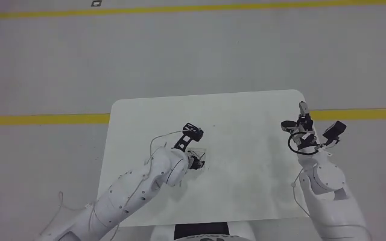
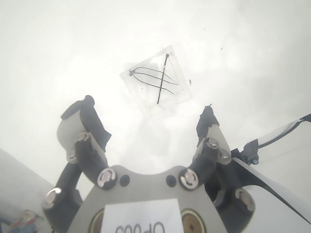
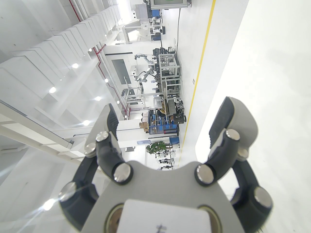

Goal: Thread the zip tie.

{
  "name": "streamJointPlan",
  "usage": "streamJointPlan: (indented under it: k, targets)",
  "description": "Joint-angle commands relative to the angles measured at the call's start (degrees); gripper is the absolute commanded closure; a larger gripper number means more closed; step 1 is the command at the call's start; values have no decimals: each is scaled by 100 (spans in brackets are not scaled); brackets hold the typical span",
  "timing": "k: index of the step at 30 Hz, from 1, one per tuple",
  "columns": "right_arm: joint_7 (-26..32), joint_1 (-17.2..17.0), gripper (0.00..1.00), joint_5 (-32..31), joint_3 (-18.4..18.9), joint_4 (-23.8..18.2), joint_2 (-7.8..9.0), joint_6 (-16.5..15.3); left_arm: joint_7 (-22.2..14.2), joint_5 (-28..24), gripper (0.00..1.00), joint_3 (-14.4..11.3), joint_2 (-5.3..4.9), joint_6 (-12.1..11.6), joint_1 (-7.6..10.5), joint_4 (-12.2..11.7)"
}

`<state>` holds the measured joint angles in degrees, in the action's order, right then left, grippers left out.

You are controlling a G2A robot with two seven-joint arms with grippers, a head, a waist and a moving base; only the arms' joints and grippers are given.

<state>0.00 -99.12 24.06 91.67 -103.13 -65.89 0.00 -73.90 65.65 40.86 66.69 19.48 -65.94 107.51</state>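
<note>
Black zip ties (image 2: 162, 78) lie crossed in a clear tray (image 2: 143, 95), centre frame, ready for the open left gripper (image 2: 148, 104); right gripper (image 3: 168, 104) gapes empty.

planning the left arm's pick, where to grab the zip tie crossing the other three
Probably the bare stretch beside its head, from straight above, left gripper open across the strap: the crossing zip tie lies flat in the clear tray, seemingly atop the others.

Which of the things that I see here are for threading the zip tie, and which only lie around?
For the job: four zip ties in a clear tray; the open left hand near it; the open right hand.
Lying about: small black bits on the table beside the tray.
</note>
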Motion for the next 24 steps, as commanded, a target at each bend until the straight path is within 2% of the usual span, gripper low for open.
streamJointPlan:
  k: [1,6,8,10,13,21,22,24]
  targets:
    - [0,0,0,0,0,0,0,0,2,-3,0,1,-2,0,-1,4]
    - [0,0,0,0,0,0,0,0,33,-55,0,-2,1,0,-25,-7]
    - [0,0,0,0,0,0,0,0,195,-244,0,-35,17,-107,-94,-103]
    - [0,0,0,0,0,0,0,0,189,-90,0,-73,51,0,-78,-274]
    - [0,0,0,0,0,0,0,0,226,185,0,-5,170,0,-143,-413]
    - [0,0,0,0,0,0,0,0,38,570,0,375,597,0,-495,-463]
    - [0,0,0,0,0,0,0,0,24,615,0,395,631,0,-521,-440]
    - [0,0,0,0,0,0,0,0,24,615,0,395,631,0,-521,-440]
